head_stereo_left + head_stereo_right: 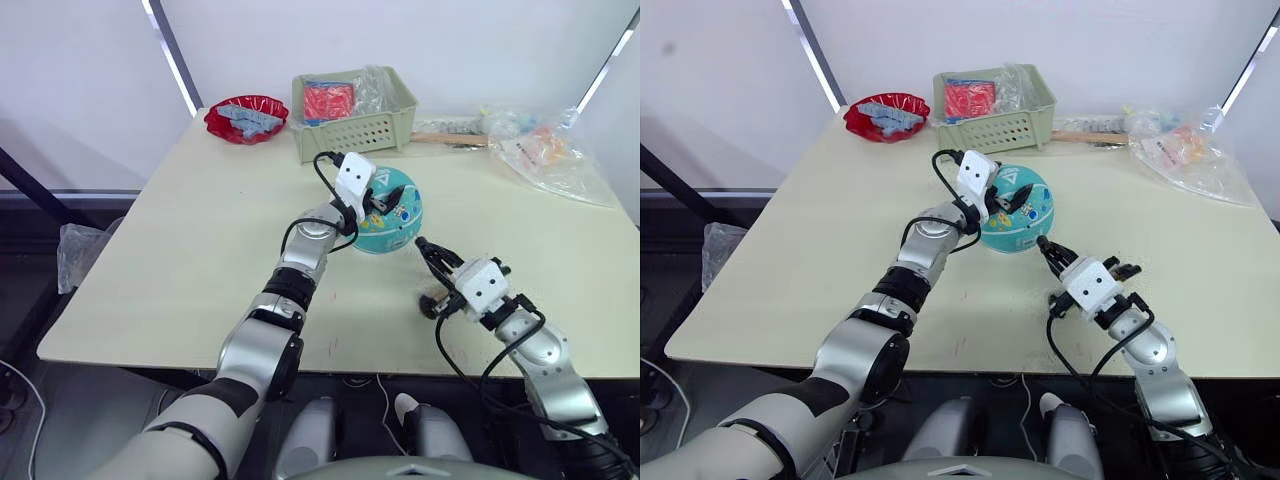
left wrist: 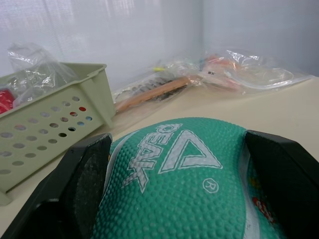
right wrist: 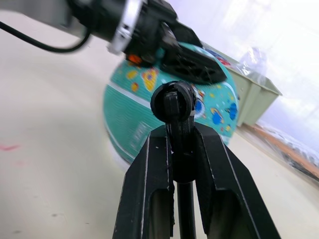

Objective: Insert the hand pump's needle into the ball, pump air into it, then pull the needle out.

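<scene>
Right gripper (image 1: 1048, 247) clamps black needle fitting (image 3: 175, 102) just short of ball (image 1: 390, 212); left gripper (image 1: 372, 203) straddles ball mid-table, contact unclear. Risk: ball rolls, needle skids off valve

A red bowl (image 1: 246, 118) of grey-blue pieces is set near the table's (image 1: 180, 250) far left corner. Just beside it, a pale green perforated basket (image 1: 352, 118) is placed along the far edge. Clear plastic bags (image 1: 548, 150) are spread near the far right corner.
</scene>
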Controlling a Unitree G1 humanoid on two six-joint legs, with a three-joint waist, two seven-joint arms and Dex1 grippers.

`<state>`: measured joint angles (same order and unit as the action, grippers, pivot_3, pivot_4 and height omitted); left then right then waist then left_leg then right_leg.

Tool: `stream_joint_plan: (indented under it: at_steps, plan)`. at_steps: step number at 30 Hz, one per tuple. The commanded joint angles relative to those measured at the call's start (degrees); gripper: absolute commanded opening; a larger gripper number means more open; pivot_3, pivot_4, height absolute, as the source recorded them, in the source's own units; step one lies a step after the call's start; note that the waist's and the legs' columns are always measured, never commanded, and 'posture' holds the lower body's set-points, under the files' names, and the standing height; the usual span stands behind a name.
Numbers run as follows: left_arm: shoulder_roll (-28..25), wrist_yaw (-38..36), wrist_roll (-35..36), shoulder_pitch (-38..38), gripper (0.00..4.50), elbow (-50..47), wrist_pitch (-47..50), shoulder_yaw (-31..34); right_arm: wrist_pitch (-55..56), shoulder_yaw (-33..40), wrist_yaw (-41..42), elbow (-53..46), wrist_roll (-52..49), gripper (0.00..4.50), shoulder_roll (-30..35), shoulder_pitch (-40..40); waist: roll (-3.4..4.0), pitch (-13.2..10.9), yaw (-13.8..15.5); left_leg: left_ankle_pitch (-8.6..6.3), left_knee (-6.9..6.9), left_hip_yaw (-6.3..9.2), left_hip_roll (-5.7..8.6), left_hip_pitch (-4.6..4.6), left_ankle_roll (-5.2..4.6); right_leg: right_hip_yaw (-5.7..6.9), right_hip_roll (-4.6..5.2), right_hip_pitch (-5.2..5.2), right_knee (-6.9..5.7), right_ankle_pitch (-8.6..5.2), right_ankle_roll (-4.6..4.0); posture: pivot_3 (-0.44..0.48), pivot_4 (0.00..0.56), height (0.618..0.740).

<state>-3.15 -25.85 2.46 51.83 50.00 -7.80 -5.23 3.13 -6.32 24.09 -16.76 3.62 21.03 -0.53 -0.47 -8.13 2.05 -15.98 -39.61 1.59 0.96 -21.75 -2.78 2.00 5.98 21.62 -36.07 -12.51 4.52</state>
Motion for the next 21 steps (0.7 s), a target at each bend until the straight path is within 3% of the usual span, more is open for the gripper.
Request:
stream_joint_plan:
  at_steps: [1,10,21]
  plan:
    - [0.09,-3.05,-0.68,-4.25,4.5,3.98,1.3,-0.67,1.59,1.56,-1.94,2.48,1.48,0.04,0.36,2.3,0.02,0.01,0.11,0.04,0.06,-0.01,0.01,0.0,0.01,0.0,-0.01,0.01,0.05,0.0,0.0,0.0,0.15,0.738]
    - [-1.92,-13.26,5.24,-4.35,4.5,-9.06,-0.18,1.93,6.26,1.16,-1.5,8.36,2.46,0.04,2.34,3.75,0.07,-0.17,-0.02,0.21,0.41,-0.08,0.06,-0.63,-0.24,-0.06,-0.1,0.75,0.16,0.14,-0.3,0.0,0.15,0.738]
    - [-5.73,-19.58,12.5,-3.68,4.5,-24.56,7.08,4.81,9.53,1.15,-0.09,12.55,2.49,0.04,3.92,4.04,0.05,-1.35,-0.62,0.43,0.47,-0.05,0.36,-1.81,0.12,-0.17,-0.18,1.86,0.18,0.24,-0.19,0.0,0.15,0.738]
